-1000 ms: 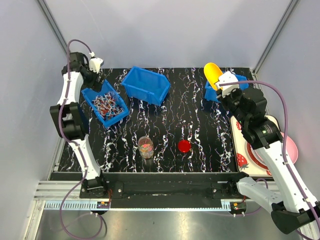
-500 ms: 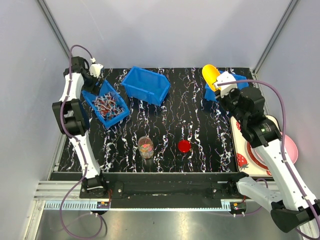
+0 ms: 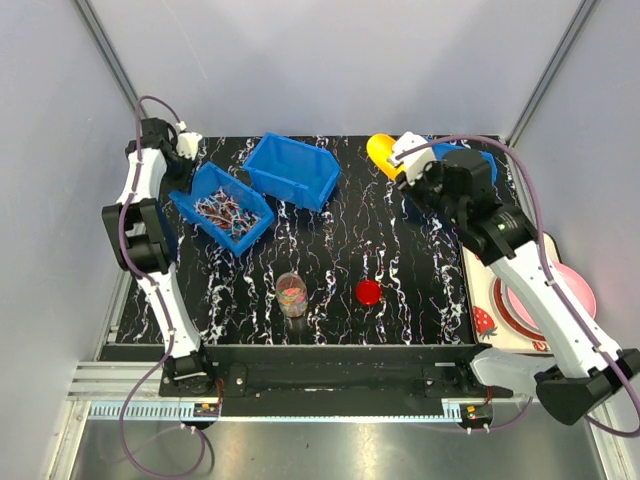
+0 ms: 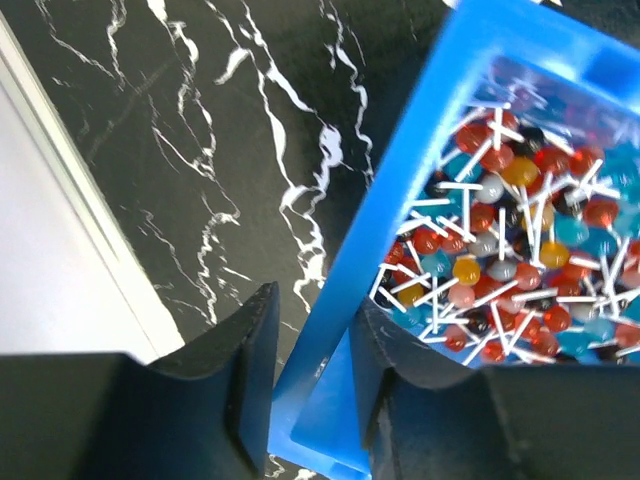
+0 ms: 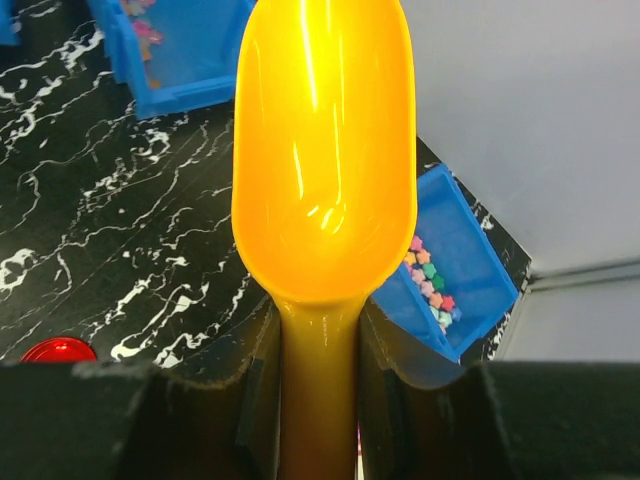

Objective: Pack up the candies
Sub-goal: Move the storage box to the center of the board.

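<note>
Since a second before, the left gripper [image 4: 315, 312] had closed from wide open onto a wall of the left blue bin [image 4: 400, 170]. That bin had swung round at 10 o'clock, full of lollipop candies [image 4: 500, 250]. The middle blue bin [image 3: 293, 170] sat at 12, the clear jar [image 3: 281, 285] of mixed candies [image 3: 292, 296] at 7, and the red lid [image 3: 368, 292] at 5. The right gripper [image 5: 318, 315], clamped on the empty yellow scoop [image 5: 325, 150], had moved left from the right blue bin [image 5: 470, 250] at 2, which held pastel candies [image 5: 428, 278].

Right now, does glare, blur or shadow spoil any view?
Right wrist: white glare streaks down the glossy yellow plastic scoop. Left wrist: the black fingers are dark and featureless against the blue plastic bin. Top external: evenly lit, no harsh shadows.
</note>
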You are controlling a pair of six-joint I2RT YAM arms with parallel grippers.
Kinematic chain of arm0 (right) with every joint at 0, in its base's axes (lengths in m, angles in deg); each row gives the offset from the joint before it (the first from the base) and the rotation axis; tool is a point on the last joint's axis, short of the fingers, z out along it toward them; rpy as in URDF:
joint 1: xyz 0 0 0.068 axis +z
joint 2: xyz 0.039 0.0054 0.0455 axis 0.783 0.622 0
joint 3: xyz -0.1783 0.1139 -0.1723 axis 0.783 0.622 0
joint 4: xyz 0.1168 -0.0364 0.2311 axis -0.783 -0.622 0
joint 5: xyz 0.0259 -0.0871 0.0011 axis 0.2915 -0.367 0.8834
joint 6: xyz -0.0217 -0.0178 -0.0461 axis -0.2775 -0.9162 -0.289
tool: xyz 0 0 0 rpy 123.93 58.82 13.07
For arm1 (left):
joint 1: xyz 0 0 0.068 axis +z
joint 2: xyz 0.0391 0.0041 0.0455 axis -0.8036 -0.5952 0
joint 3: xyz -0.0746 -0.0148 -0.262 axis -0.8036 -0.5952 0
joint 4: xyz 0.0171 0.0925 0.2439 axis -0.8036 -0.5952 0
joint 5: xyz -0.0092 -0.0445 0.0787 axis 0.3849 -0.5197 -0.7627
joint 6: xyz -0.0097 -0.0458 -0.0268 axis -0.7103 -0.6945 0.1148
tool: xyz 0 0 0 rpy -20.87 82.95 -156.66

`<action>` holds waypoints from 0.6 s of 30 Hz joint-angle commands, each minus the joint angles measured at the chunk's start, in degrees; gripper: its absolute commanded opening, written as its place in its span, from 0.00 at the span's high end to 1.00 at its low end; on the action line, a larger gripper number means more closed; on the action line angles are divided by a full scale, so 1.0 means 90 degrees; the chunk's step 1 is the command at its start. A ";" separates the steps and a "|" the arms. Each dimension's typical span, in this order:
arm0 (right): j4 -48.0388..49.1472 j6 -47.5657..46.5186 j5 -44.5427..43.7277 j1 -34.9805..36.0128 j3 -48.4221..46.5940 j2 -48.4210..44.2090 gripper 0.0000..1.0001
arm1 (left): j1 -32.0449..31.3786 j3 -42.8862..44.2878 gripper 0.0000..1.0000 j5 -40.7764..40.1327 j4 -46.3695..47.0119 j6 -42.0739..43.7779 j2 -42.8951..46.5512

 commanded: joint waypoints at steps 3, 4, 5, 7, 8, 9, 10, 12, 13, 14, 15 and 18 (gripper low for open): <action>-0.0725 -0.0261 -0.0131 0.0552 -0.0927 0.0530 1.00 | -0.0057 -0.1229 0.69 -0.0205 -0.0414 -0.0668 0.0746; -0.0949 -0.0261 -0.0073 0.0581 -0.1044 0.0695 1.00 | -0.0047 -0.1368 0.69 -0.0225 -0.0433 -0.0727 0.0950; -0.1057 -0.0251 0.0054 0.0620 -0.1326 0.0803 1.00 | -0.0057 -0.1524 0.69 -0.0205 -0.0453 -0.0776 0.1068; -0.1330 -0.0232 0.0191 0.0669 -0.1591 0.1085 1.00 | -0.0086 -0.1886 0.69 -0.0273 -0.0453 -0.0805 0.1245; -0.1419 -0.0222 0.0279 0.0689 -0.1863 0.1184 1.00 | -0.0096 -0.1955 0.69 -0.0264 -0.0511 -0.0844 0.1371; -0.1507 -0.0231 0.0309 0.0757 -0.2001 0.1281 1.00 | -0.0106 -0.2042 0.68 -0.0264 -0.0550 -0.0845 0.1401; -0.1643 -0.0232 0.0338 0.0806 -0.2128 0.1466 1.00 | -0.0145 -0.2043 0.68 -0.0322 -0.0589 -0.0874 0.1392; -0.1780 -0.0222 0.0436 0.0893 -0.2470 0.1643 1.00 | -0.0174 -0.2014 0.67 -0.0381 -0.0687 -0.0903 0.1334; -0.1897 -0.0222 0.0436 0.0913 -0.2578 0.1779 1.00 | -0.0203 -0.1994 0.67 -0.0439 -0.0726 -0.0922 0.1294; -0.1937 -0.0193 0.0474 0.0942 -0.2772 0.1858 1.00 | -0.0213 -0.1946 0.67 -0.0478 -0.0784 -0.0981 0.1265; -0.1986 -0.0183 0.0610 0.0962 -0.2861 0.1926 1.00 | -0.0223 -0.1926 0.68 -0.0508 -0.0804 -0.1010 0.1187; -0.2132 -0.0115 0.0689 0.1021 -0.3232 0.2219 1.00 | -0.0233 -0.1887 0.69 -0.0596 -0.0834 -0.1176 0.1070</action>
